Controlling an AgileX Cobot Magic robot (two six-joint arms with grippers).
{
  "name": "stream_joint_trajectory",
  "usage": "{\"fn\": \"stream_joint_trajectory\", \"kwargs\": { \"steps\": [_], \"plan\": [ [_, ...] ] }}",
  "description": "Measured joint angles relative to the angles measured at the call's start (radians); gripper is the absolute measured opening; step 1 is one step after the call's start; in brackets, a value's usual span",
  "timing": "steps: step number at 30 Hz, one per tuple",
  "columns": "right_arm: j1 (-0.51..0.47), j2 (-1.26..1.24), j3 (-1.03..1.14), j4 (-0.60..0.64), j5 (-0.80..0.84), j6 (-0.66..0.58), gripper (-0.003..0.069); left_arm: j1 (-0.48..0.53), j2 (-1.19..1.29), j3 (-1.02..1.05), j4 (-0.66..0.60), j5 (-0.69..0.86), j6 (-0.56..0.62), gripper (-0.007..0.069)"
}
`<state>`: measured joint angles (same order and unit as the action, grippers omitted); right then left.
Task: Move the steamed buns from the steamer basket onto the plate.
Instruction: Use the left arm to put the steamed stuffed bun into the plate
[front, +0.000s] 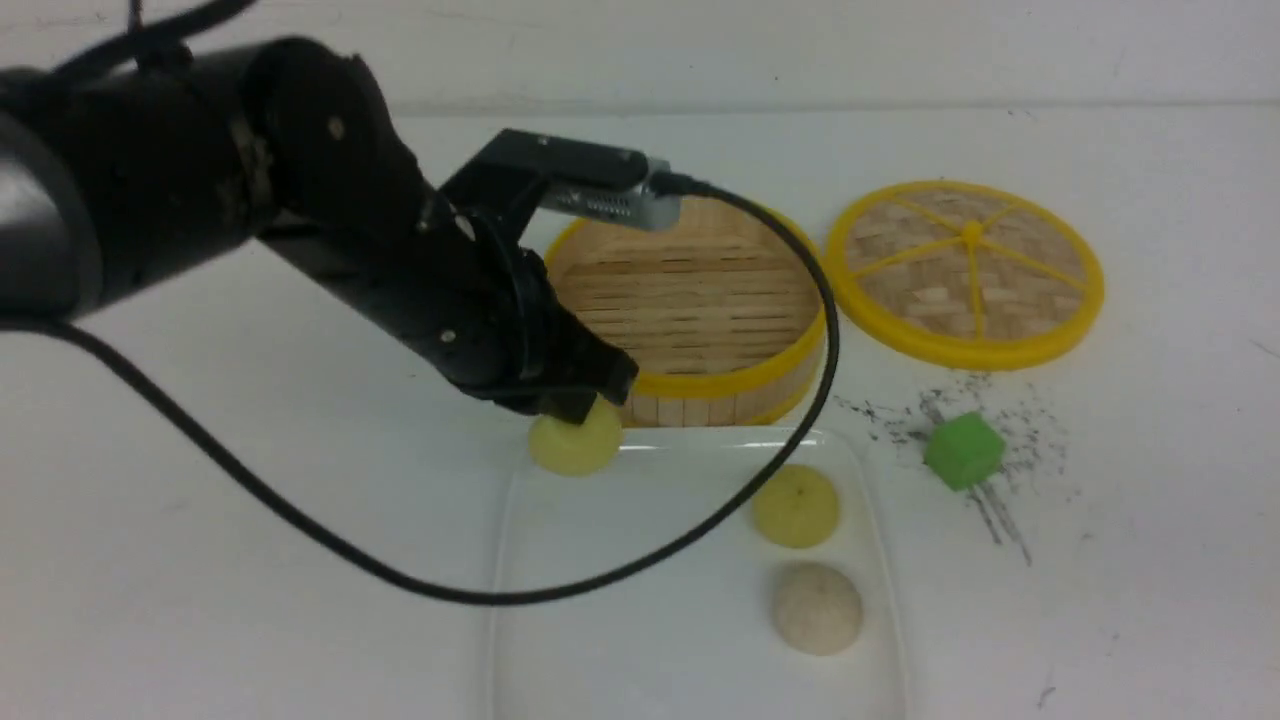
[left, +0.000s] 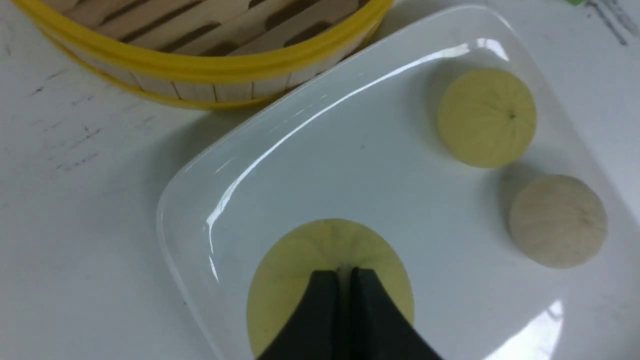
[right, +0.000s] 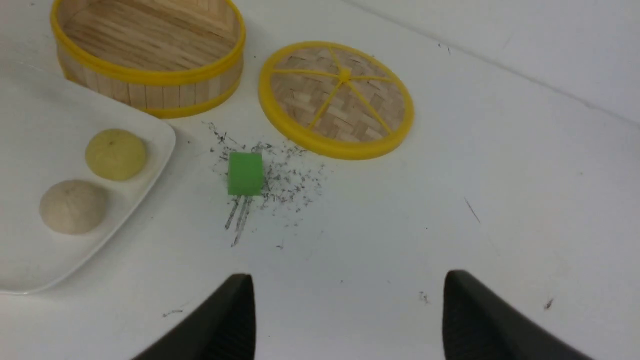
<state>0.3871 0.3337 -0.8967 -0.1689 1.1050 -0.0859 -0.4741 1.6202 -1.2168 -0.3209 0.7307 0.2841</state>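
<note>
The steamed buns (front: 797, 505) are all out of the steamer basket (front: 720, 380), whose slatted floor shows bare in the front and right wrist views.

Two are set down on the right side of the plate (front: 650, 600). The yellow-green bun (front: 797, 505) lies farther off and the off-white bun (front: 817, 607) nearer. They sit close together but apart.

The third bun (front: 575, 445), also yellow-green, is at the plate's far left corner, just near of the basket wall. The left gripper (front: 575, 405) comes down on it from above. Its jaws are drawn together on the crest of the dome, pinching the pleated top. The grip is at the crown, which suits a soft round item with no edge to catch. The bun's base still hangs above the plate.

Judgement: this is the last transfer, and the task is nearly complete, with only the lowering and release to make. The left wrist view puts the bun inside the rim but close to the corner. A release there may let it roll toward the edge.

The right gripper (right: 346, 276) has its jaws wide apart and holds nothing. It hangs over bare table (right: 500, 175) at the near right, well clear of the work.

The lid (front: 965, 270) lies flat to the right of the basket. The green cube (front: 963, 450) sits near of it, on a patch of dark scuff marks.
</note>
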Motion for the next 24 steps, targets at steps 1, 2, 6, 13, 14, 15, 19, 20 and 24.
{"fn": "stream_joint_trajectory", "kwargs": {
  "steps": [1, 2, 6, 13, 14, 15, 19, 20, 24],
  "plan": [
    [0.0, 0.0, 0.0, 0.001, 0.0, -0.002, 0.0495, 0.0, 0.011, 0.018, -0.016, -0.024, 0.023, 0.0022],
    [0.0, 0.0, 0.0, 0.001, 0.0, -0.002, 0.0495, 0.0, 0.029, 0.04, -0.044, -0.055, 0.052, 0.0022],
    [0.0, 0.0, 0.0, 0.003, 0.001, -0.003, 0.0495, 0.0, 0.093, 0.059, -0.098, -0.089, 0.101, 0.0022],
    [0.0, 0.0, 0.0, 0.003, 0.015, -0.005, 0.0495, 0.0, 0.159, 0.061, -0.127, -0.142, 0.114, 0.0022],
    [0.0, 0.0, 0.0, 0.003, 0.015, -0.006, 0.0495, 0.0, 0.164, 0.061, -0.126, -0.152, 0.114, 0.0022],
    [0.0, 0.0, 0.0, 0.003, 0.015, -0.006, 0.0495, 0.0, 0.165, 0.061, -0.126, -0.153, 0.114, 0.0022],
    [0.0, 0.0, 0.0, 0.003, 0.016, -0.006, 0.0495, 0.0, 0.165, 0.061, -0.119, -0.138, 0.091, 0.0041],
    [0.0, 0.0, 0.0, 0.003, 0.016, -0.006, 0.0495, 0.0, 0.165, 0.061, -0.114, -0.129, 0.084, 0.0054],
    [0.0, 0.0, 0.0, 0.004, 0.018, -0.006, 0.0495, 0.0, 0.165, 0.048, -0.06, -0.081, 0.047, 0.0167]
  ]
}}
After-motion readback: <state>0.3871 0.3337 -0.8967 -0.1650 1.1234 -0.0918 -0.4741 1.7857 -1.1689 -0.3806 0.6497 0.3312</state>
